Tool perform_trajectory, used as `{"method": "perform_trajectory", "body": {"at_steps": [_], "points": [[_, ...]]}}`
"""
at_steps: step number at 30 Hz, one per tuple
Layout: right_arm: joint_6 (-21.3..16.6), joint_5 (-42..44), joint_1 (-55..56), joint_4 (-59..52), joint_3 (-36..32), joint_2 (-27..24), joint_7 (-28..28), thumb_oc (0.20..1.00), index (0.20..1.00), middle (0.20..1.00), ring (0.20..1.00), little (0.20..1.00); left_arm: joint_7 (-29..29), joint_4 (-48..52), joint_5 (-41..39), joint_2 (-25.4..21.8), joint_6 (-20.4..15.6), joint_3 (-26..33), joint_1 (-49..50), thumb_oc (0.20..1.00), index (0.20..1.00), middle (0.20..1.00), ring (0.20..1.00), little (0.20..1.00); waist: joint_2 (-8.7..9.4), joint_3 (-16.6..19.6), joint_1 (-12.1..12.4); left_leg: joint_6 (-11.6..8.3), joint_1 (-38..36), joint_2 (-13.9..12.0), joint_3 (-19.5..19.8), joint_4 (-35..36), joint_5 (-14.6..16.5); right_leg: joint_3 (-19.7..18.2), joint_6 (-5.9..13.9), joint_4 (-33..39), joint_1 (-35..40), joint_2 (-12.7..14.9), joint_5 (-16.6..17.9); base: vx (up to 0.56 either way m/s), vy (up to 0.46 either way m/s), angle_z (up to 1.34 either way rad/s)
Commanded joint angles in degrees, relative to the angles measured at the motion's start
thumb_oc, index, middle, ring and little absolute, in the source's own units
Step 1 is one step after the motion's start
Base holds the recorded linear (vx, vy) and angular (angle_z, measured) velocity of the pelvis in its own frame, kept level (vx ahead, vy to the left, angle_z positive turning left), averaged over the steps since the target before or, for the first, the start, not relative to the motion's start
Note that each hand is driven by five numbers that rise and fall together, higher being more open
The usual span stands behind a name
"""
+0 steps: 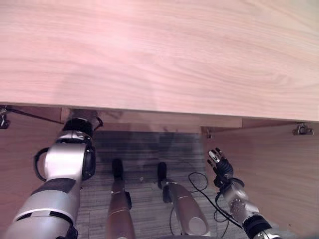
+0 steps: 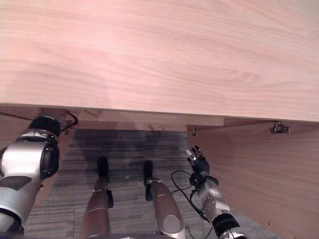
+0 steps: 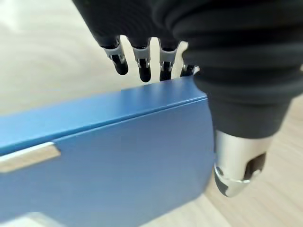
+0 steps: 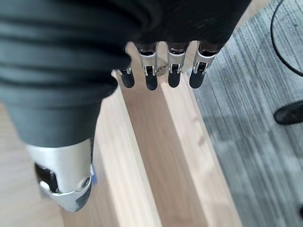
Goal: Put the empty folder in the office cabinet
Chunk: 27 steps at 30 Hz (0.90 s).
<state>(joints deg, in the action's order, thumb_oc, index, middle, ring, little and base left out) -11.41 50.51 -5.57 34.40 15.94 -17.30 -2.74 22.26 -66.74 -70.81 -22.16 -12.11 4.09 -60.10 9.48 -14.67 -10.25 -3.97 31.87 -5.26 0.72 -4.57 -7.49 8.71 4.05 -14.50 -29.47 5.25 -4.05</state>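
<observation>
While the left robot hand [image 3: 142, 52] reaches over a blue folder [image 3: 109, 161], pale wood cabinet [image 1: 159, 55] overhangs grey carpet [image 1: 144, 149].

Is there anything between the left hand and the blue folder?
Nothing visible. In the left wrist view the left hand is right at the blue folder, fingers over its top edge and thumb at its near side; whether it grips is unclear.

Wooden cabinet top [image 1: 159, 55] spans upper view. Right hand [image 1: 219, 167] hangs below its front edge beside open door [image 1: 269, 174] (metal hinge [image 1: 302, 130] showing), fingers relaxed, over grey carpet [image 1: 144, 149].
</observation>
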Motion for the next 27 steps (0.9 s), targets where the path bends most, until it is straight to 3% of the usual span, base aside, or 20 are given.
{"method": "perform_trajectory", "body": {"at_steps": [1, 2, 9, 17, 27], "points": [[-0.81, -0.10, 1.16, -0.83, -2.20, -0.45, -0.75, 1.000, 1.000, 1.000, 1.000, 1.000, -2.08, 1.53, 0.12, 1.78, -2.18, 1.35, 0.41, 1.000, 1.000, 1.000, 1.000, 1.000, -0.46, -0.63, -0.27, -2.87, -4.57, -1.96, 2.76, -0.71, 7.27, -0.15, 5.95, 4.54, 1.38, 2.24, 4.49, 0.04, -0.017, 0.02], [-0.56, -0.45, 2.05, -1.13, -2.07, 0.75, -0.97, 1.000, 1.000, 1.000, 1.000, 1.000, -2.02, 5.46, -0.12, 6.06, -3.70, 0.98, 4.59, 1.000, 1.000, 1.000, 1.000, 1.000, -0.64, -0.57, 0.41, -2.80, -6.25, -1.89, 2.68, 0.64, 6.85, 0.03, 5.84, 4.73, 2.43, 2.27, 4.51, 0.04, -0.005, 0.01], [0.52, -3.05, 4.44, -1.11, -3.79, 2.51, 0.15, 1.000, 1.000, 1.000, 1.000, 1.000, -7.93, 21.31, 0.10, 15.31, -5.21, -4.43, 22.49, 1.000, 1.000, 1.000, 1.000, 1.000, -1.00, -0.38, 2.70, -2.67, -11.63, -1.96, 2.41, 3.13, 6.31, 0.36, 5.45, 4.38, 6.68, 2.90, 3.78, 0.04, 0.001, 0.03], [1.38, -4.50, 6.33, 1.39, -5.96, 3.27, 3.34, 1.000, 1.000, 1.000, 1.000, 1.000, -16.16, 24.23, 1.24, 15.82, -2.34, -5.57, 35.04, 1.000, 1.000, 1.000, 1.000, 1.000, -2.06, 1.95, 4.36, -2.55, -16.21, -2.44, 1.74, 5.28, 5.58, 0.63, 5.31, 5.04, 10.70, 3.02, 3.31, 0.05, 0.008, 0.03], [2.40, -5.32, 8.09, 3.80, -7.01, 3.74, 5.35, 1.000, 1.000, 1.000, 1.000, 1.000, -20.35, 23.58, 2.42, 16.58, -0.29, -5.68, 41.69, 1.000, 1.000, 1.000, 1.000, 1.000, -3.42, 4.35, 5.30, -2.46, -21.19, -2.96, 1.18, 6.80, 5.98, 0.80, 5.37, 5.37, 14.79, 2.58, 2.43, 0.05, 0.002, 0.00]]}}
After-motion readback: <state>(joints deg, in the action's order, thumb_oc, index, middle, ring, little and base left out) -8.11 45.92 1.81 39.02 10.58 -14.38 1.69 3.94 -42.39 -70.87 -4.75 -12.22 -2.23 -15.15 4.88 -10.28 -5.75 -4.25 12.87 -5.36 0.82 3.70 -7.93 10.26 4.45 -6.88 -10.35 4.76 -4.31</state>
